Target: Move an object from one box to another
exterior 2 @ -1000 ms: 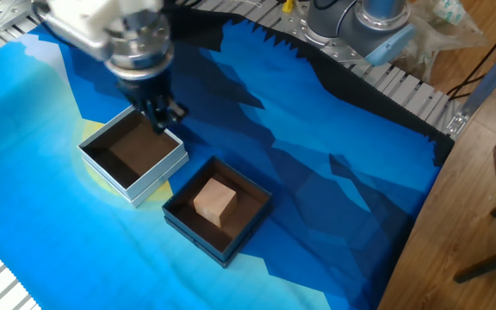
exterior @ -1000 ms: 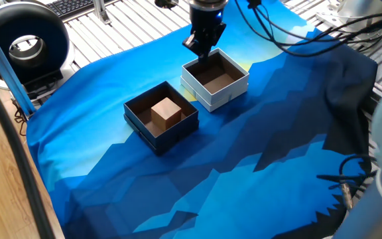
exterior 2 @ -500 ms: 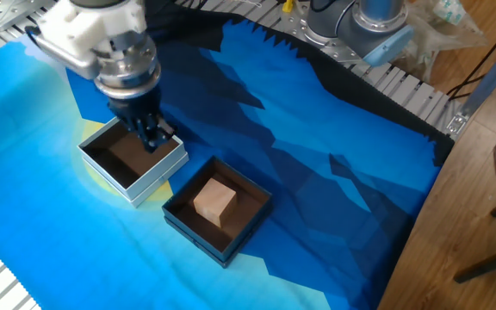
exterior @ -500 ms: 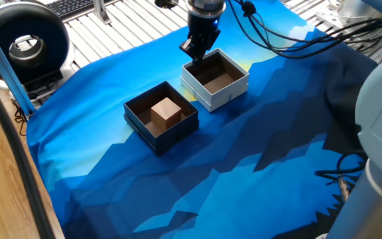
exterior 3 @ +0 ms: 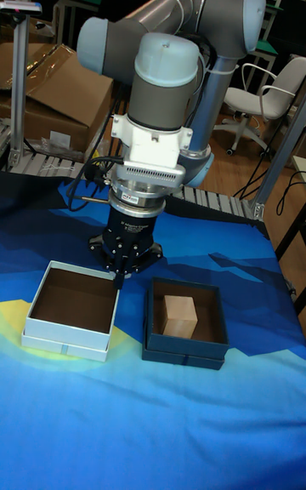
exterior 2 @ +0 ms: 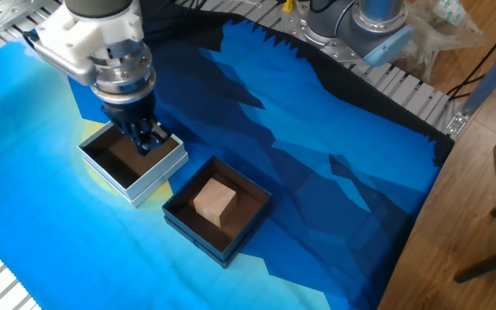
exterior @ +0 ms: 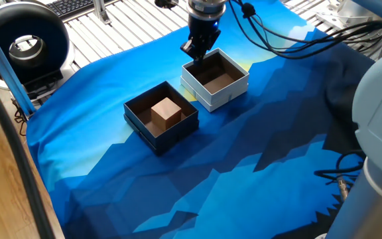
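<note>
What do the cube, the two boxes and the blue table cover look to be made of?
Cube: matte light brown, wood or cardboard; cannot tell which.
White box and dark box: likely rigid cardboard, with thin straight walls and a brown inside.
Blue cover: printed fabric, judging by its soft folds.

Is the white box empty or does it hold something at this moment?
Empty. The white box shows only its bare brown floor; the cube sits in the dark box. The gripper hangs at the white box's rim.

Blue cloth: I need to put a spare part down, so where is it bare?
The cloth is bare in front of the dark box and right of the white box. The gripper crowds the white box's far corner.
</note>
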